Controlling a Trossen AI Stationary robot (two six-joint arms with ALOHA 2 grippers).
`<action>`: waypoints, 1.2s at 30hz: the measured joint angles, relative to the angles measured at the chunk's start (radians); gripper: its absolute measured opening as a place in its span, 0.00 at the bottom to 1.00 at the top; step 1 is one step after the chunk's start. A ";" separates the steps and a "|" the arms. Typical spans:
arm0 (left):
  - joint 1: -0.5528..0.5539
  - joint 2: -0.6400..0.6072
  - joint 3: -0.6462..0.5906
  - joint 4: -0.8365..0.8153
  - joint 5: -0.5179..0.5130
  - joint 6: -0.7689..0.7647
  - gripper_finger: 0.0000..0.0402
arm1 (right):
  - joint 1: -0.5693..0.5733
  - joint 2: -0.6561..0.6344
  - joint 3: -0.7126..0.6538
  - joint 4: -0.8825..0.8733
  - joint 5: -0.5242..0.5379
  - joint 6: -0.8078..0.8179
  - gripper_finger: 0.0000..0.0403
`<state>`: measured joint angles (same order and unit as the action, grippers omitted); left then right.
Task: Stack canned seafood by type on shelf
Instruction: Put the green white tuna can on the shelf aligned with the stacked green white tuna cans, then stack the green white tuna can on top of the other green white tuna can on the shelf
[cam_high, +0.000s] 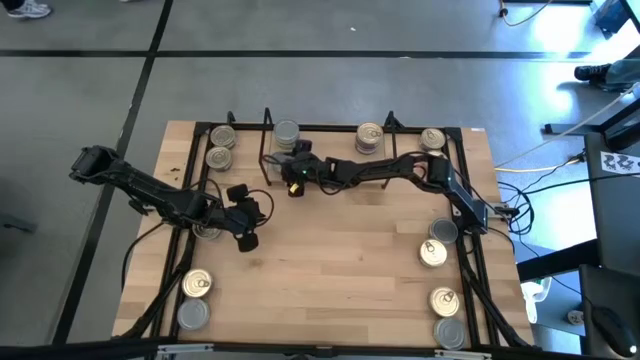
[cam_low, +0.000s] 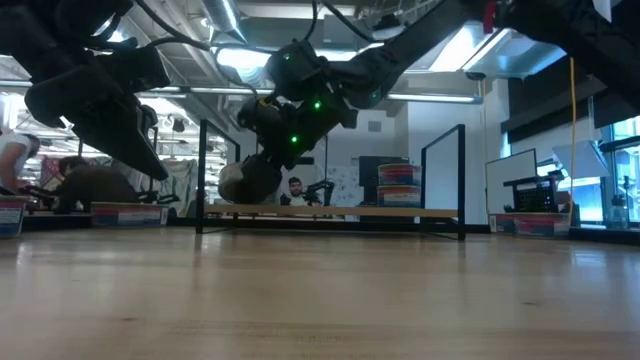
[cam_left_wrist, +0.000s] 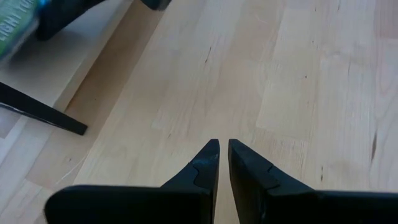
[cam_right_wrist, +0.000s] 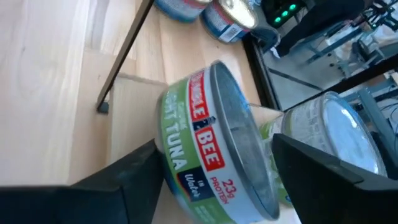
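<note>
The shelf (cam_high: 330, 128) stands along the table's far edge, and several tins rest on its wooden board (cam_low: 340, 211). Among them is a silver-topped tin (cam_right_wrist: 339, 127) right beside my right gripper. My right gripper (cam_high: 292, 172) reaches in from the table's right to the shelf's left part and holds a green-labelled tuna tin (cam_right_wrist: 211, 149). The low view shows that tin (cam_low: 250, 182) above the board. My left gripper (cam_high: 255, 212) hovers over bare tabletop near the shelf's left end. Its fingers (cam_left_wrist: 208, 162) are slightly open, touching nothing. My right gripper (cam_right_wrist: 214, 171) has the tuna tin pinched between its two fingers. One finger (cam_right_wrist: 127, 174) lies against the green label side (cam_right_wrist: 171, 155), the other (cam_right_wrist: 323, 168) by the silver flat end's rim (cam_right_wrist: 264, 180). The tin is tilted on edge and lifted clear of the board.
More tins lie on the table: two near the near-left corner (cam_high: 196, 285), one under the left arm (cam_high: 207, 231), several along the right edge (cam_high: 433, 252). The shelf's upright wire loops (cam_high: 267, 125) and legs (cam_right_wrist: 124, 50) stand close to the right gripper. People and benches show beyond the table.
</note>
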<state>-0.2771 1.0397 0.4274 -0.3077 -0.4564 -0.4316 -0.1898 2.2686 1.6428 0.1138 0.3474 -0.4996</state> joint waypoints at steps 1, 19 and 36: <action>0.000 0.000 0.000 0.000 0.000 0.000 0.08 | 0.000 -0.004 0.000 -0.007 0.000 0.005 0.72; 0.000 0.000 0.000 0.000 0.002 0.000 0.08 | 0.007 -0.020 0.000 -0.068 -0.071 0.123 0.72; 0.006 0.000 0.001 0.013 0.013 0.049 0.09 | 0.268 -0.184 0.000 -0.459 -0.026 0.191 0.72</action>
<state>-0.2706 1.0393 0.4285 -0.2946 -0.4438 -0.3830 0.0783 2.0843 1.6428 -0.3448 0.3211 -0.3084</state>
